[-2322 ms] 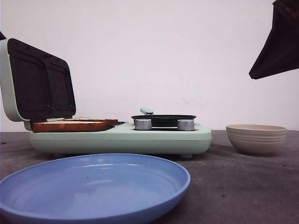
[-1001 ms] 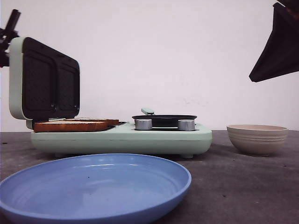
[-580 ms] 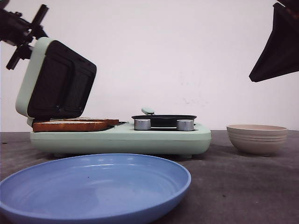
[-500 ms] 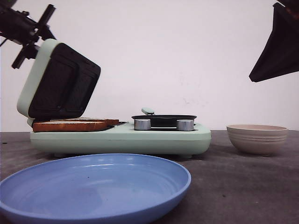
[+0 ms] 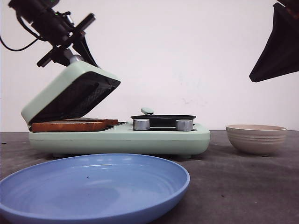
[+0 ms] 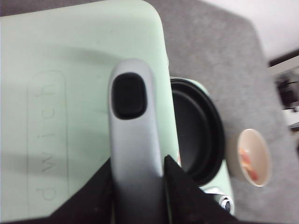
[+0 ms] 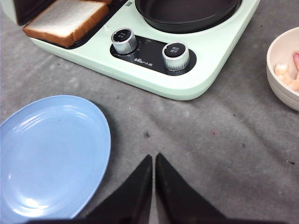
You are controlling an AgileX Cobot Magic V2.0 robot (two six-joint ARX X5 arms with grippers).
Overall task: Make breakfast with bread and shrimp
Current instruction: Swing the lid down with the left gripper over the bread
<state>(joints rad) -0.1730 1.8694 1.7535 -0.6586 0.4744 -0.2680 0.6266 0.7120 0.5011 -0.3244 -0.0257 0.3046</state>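
Left claw (image 6: 137,175): pinching the silver lid handle (image 6: 133,140), one finger on each side of it.
Lid (image 5: 70,91): tilted, roughly halfway down; hinge at the far-left end, free edge toward 3 o'clock in the front view.
Bread (image 5: 70,124): lies flat on the lower plate of the sandwich maker (image 5: 140,137), directly under the lid, at 6 o'clock from the left claw.
Key relation: the claw sits above the free edge; the bread's long axis runs 9-to-3 o'clock in the front view, parallel to the lower plate, so the closing arc has to swing down toward the slices.
Nearer arm: left; it alone is in contact with the lid.
Right claw (image 7: 153,186): fingers pressed together, empty, hovering over the worktop (image 7: 224,154) near the blue plate (image 7: 46,149).
Shrimp (image 7: 290,74): in the beige bowl (image 5: 256,137), at 3 o'clock from the sandwich maker, well apart from the left claw.
Pan (image 5: 163,120): black, seated beside the bread plate; contents cannot be seen.
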